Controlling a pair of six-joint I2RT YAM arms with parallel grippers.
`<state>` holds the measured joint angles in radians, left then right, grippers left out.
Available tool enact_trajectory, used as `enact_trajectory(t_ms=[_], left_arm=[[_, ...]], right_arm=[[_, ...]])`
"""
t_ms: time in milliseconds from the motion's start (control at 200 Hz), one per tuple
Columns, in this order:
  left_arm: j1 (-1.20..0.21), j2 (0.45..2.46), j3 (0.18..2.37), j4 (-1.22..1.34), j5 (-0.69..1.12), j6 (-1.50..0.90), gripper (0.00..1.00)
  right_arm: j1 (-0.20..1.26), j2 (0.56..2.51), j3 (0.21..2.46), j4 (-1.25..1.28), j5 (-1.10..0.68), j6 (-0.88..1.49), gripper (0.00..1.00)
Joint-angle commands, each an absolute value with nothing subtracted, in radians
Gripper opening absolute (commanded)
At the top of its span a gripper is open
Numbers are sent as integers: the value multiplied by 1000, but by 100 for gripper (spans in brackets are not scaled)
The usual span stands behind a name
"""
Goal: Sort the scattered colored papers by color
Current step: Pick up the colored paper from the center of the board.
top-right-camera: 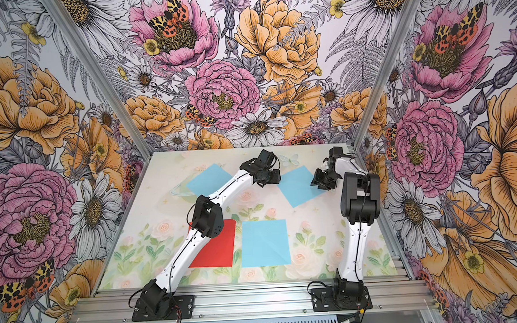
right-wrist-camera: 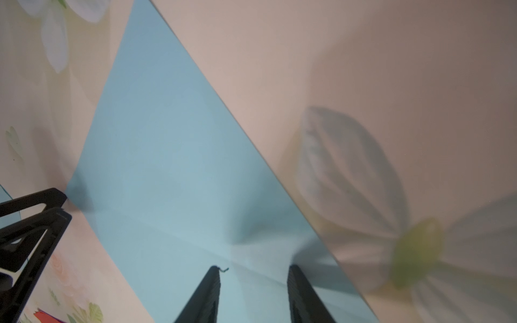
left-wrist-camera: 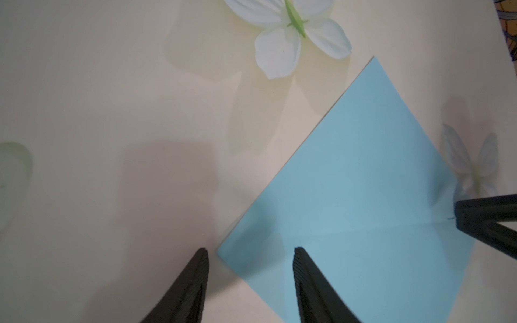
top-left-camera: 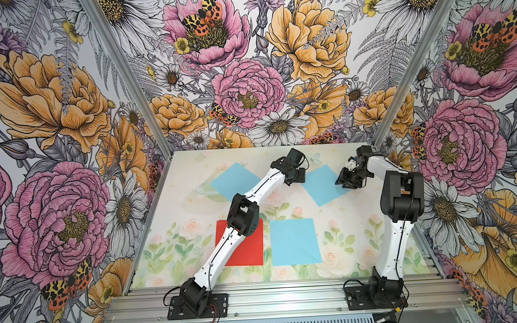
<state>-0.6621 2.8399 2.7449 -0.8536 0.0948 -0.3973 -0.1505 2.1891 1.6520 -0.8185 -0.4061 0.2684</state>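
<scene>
The left end effector [left-wrist-camera: 250,251] stands moderately open and empty. One of its fingers is over the bare desk [left-wrist-camera: 112,112] and the other over a corner of the tilted blue paper [left-wrist-camera: 363,181], which lies flat. The right end effector [right-wrist-camera: 253,268] is parted to a middling width with nothing between its fingers, and both tips are low over the opposite corner of the same sheet, by a faint crease. In both top views this paper lies toward the far right of the desk, between the two end effectors. A second blue paper [top-left-camera: 234,179] lies far left, partly beneath the left arm [top-left-camera: 252,195]. A third blue paper [top-left-camera: 293,241] sits square near the front, just beside a red paper [top-left-camera: 249,246] partly covered by that arm's elbow.
</scene>
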Motion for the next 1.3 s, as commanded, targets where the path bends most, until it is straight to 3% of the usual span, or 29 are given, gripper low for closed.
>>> enact_trajectory(t_ms=[0, 771, 1296], left_arm=[[-657, 2911, 2756, -916, 160, -429, 52], [-650, 2945, 2804, -910, 294, -514, 51], [-624, 2979, 2800, -672, 531, -997, 50]], right_arm=[[-157, 2191, 1628, -844, -407, 273, 43], [-163, 2201, 1632, -844, -422, 275, 43], [-164, 2204, 1634, -844, -421, 275, 43]])
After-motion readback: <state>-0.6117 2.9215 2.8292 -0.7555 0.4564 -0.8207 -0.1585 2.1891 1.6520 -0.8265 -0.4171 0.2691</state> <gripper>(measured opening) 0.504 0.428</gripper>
